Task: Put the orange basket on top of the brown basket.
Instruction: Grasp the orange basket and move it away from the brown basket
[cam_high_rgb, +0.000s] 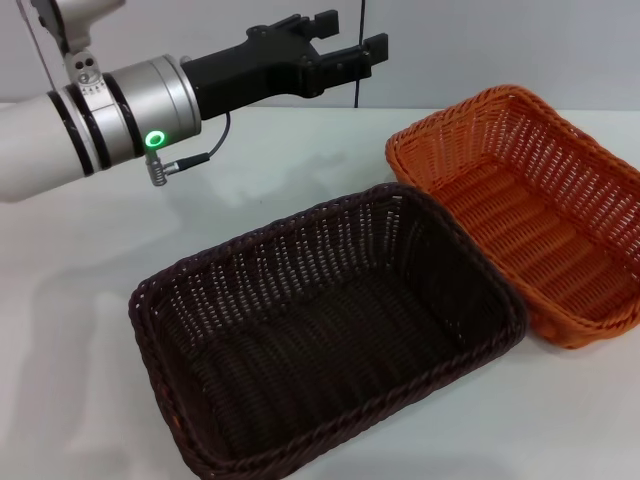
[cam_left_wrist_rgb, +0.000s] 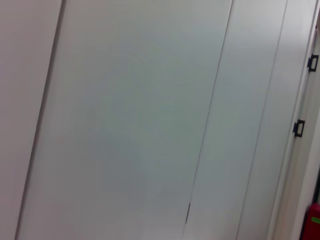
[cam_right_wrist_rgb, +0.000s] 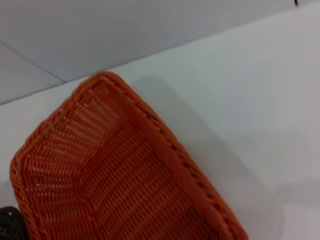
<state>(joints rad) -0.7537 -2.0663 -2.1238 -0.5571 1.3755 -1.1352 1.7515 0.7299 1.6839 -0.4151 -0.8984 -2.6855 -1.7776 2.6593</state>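
The orange basket (cam_high_rgb: 530, 210) sits upright and empty on the white table (cam_high_rgb: 290, 170) at the right. The brown basket (cam_high_rgb: 330, 330) sits upright and empty in the front middle, its right side touching the orange basket's near left side. My left gripper (cam_high_rgb: 350, 35) is held high over the table's far middle, behind the brown basket, open and empty. The right wrist view looks down on one corner of the orange basket (cam_right_wrist_rgb: 125, 175), with a sliver of the brown basket (cam_right_wrist_rgb: 7, 221) beside it. My right gripper does not show in any view.
The left wrist view shows only pale wall panels (cam_left_wrist_rgb: 135, 120) and a red object (cam_left_wrist_rgb: 312, 225) at its edge. Bare table lies left of the brown basket and behind both baskets.
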